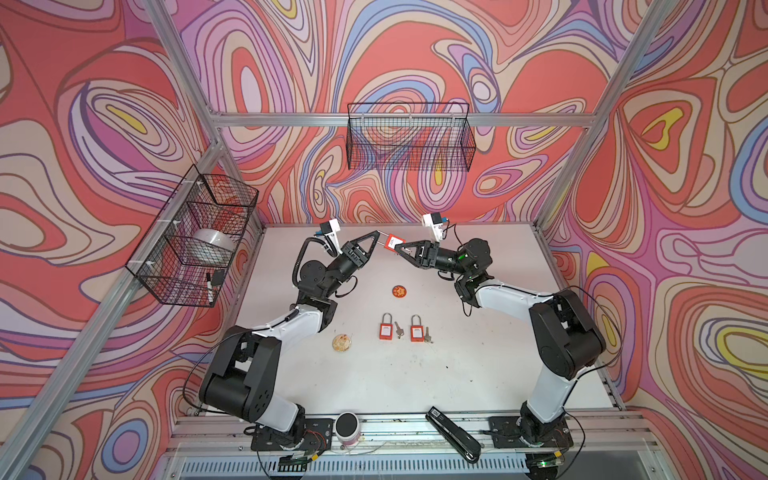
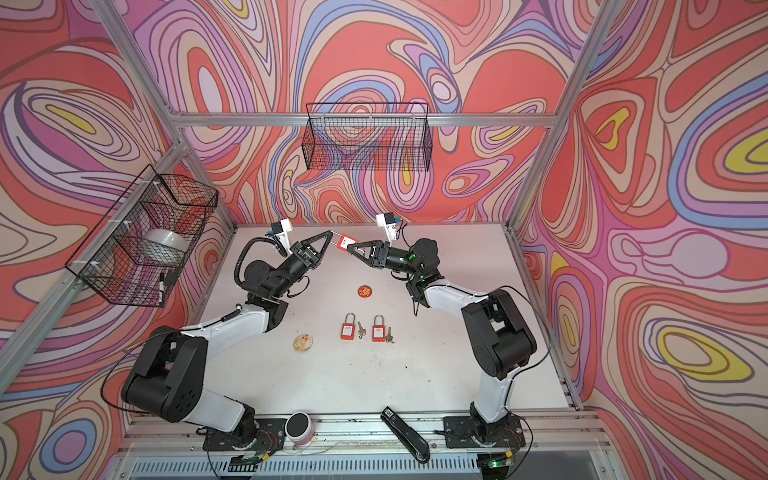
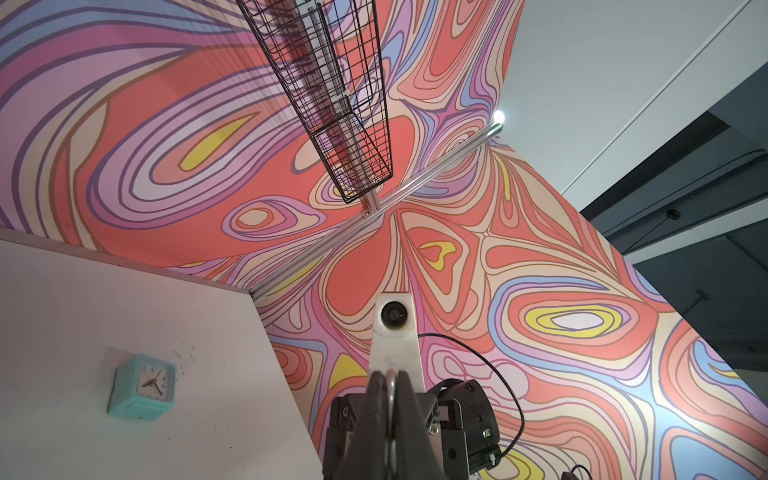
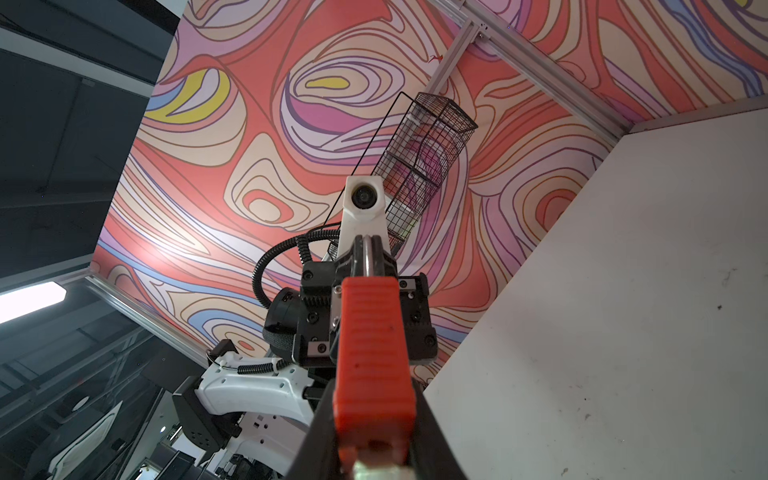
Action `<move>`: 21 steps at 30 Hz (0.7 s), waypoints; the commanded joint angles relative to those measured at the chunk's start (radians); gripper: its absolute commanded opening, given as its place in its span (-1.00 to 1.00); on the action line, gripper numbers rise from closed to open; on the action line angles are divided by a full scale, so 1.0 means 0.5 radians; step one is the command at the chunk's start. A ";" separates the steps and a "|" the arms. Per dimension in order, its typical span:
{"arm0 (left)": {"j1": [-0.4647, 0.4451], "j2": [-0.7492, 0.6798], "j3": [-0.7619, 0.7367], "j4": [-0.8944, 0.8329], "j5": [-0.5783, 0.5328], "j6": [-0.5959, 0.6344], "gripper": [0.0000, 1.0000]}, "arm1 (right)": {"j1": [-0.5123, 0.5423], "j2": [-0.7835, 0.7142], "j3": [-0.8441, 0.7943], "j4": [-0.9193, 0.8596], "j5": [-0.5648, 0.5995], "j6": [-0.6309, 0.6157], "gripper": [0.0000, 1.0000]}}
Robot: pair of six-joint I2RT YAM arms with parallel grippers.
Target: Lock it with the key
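Right wrist view faces the held padlock (image 4: 374, 357) end on. We see its ribbed red body running away from the camera, with the jaws of the right gripper (image 1: 397, 246) pinching it on 2 sides. At the far end, the steel shackle (image 4: 367, 264) is pinched between the jaws of the left gripper (image 4: 367, 242).

Left wrist view agrees: we see the shackle as a grey loop clamped between 2 dark fingers (image 3: 374, 405), pressed tight on it. A teal clock (image 3: 143, 386) stands on the desk (image 3: 124, 299) off to one side.

Both top views show the held padlock in the air above the rear of the desk, bridging the 2 grippers. It is tilted, with the shackle toward the left arm and the body toward the right arm. We cannot tell whether a key sits in it.

Near the middle of the desk the left padlock (image 1: 386, 329) and right padlock (image 1: 417, 331) lie flat, side by side but apart, with their shackles toward the back wall. The left key (image 1: 399, 329) lies just beside the left padlock, between the 2 locks. The right key (image 1: 427, 333) lies just beside the right padlock, on its right.

A red disc (image 1: 400, 291) lies between these locks and the grippers. A pale disc (image 1: 343, 343) lies left of the left padlock.
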 commanded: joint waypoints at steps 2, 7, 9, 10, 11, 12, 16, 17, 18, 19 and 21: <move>-0.054 -0.022 -0.020 0.075 0.161 0.018 -0.83 | 0.026 -0.061 0.019 -0.133 0.030 -0.135 -1.00; -0.054 -0.024 -0.060 0.087 0.136 0.024 -0.44 | 0.023 -0.061 0.010 -0.231 0.056 -0.187 -1.00; -0.053 -0.020 -0.056 0.088 0.150 0.017 -0.33 | 0.023 -0.063 0.007 -0.228 0.055 -0.175 -1.00; -0.053 -0.015 -0.053 0.087 0.154 0.019 -0.29 | 0.022 -0.061 0.005 -0.223 0.050 -0.169 -1.00; -0.055 -0.015 -0.053 0.083 0.154 0.020 -0.25 | 0.021 -0.061 0.005 -0.215 0.049 -0.163 -1.00; -0.052 -0.014 -0.048 0.080 0.159 0.020 -0.21 | 0.024 -0.061 0.005 -0.214 0.047 -0.161 -1.00; -0.058 0.004 -0.026 0.054 0.189 0.022 -0.04 | 0.024 -0.056 0.019 -0.202 0.031 -0.145 -1.00; -0.059 0.009 -0.020 0.049 0.194 0.022 -0.02 | 0.023 -0.051 0.024 -0.200 0.022 -0.141 -1.00; -0.063 0.013 -0.019 0.044 0.198 0.026 -0.01 | 0.025 -0.050 0.030 -0.197 0.017 -0.139 -1.00; -0.067 0.016 -0.018 0.036 0.203 0.032 0.01 | 0.024 -0.046 0.034 -0.192 0.007 -0.132 -1.00; -0.071 0.022 -0.014 0.018 0.208 0.050 0.06 | 0.023 -0.046 0.038 -0.189 -0.002 -0.129 -1.00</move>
